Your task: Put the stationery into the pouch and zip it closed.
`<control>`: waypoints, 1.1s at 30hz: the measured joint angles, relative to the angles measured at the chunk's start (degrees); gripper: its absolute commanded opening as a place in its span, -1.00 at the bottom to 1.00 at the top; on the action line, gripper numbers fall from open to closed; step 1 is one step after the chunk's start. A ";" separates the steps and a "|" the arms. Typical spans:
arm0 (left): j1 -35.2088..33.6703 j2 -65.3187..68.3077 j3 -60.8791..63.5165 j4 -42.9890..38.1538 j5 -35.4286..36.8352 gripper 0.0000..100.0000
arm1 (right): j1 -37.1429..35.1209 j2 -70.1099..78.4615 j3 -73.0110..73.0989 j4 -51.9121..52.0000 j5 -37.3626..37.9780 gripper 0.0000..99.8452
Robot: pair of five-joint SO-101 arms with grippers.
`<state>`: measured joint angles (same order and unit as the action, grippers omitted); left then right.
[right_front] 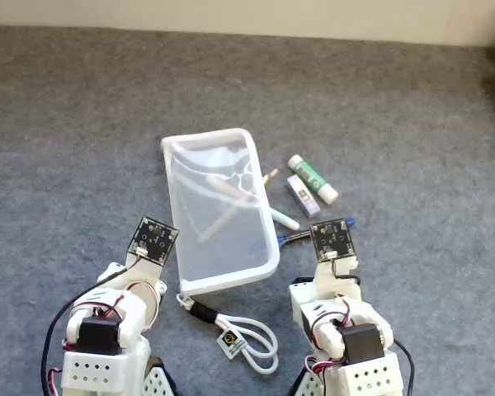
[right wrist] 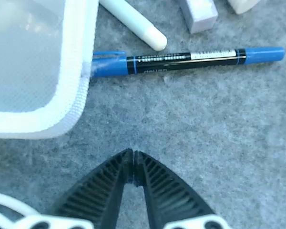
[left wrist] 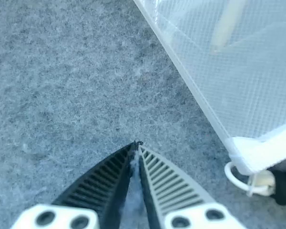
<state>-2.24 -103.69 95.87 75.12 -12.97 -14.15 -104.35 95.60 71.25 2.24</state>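
Note:
A white mesh pouch (right_front: 219, 210) lies flat mid-table, with a pale pen (right_front: 228, 196) showing through its mesh. To its right lie a glue stick (right_front: 313, 179), a purple-white eraser (right_front: 303, 195), a white marker (right_front: 282, 218) and a blue pen (right wrist: 181, 60) whose cap touches the pouch's corner (right wrist: 71, 95). My left gripper (left wrist: 136, 145) is shut and empty over bare carpet, just left of the pouch's near corner (left wrist: 257, 152). My right gripper (right wrist: 133, 155) is shut and empty, a little short of the blue pen.
A white cord (right_front: 252, 337) with a tag is looped on the carpet between the two arm bases, and its end runs to the pouch's near corner (left wrist: 243, 179). A thin wooden stick (right_front: 270, 176) pokes out by the pouch's right edge. Grey carpet covers the table.

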 measured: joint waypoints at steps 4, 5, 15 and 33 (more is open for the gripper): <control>0.00 0.00 0.00 0.00 0.00 -0.99 | 0.00 0.00 0.00 0.00 0.00 -0.99; 0.00 0.00 0.00 0.00 0.00 -0.99 | 0.00 0.00 0.00 0.00 0.00 -0.99; 0.00 0.00 0.09 0.00 0.00 -0.99 | 0.00 0.00 0.00 0.00 0.00 -0.99; 2.90 0.00 0.09 0.00 0.00 -0.99 | 0.00 0.00 0.00 0.00 0.00 -0.99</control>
<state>0.66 -103.69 95.96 75.12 -12.97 -14.15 -104.35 95.60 71.25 2.24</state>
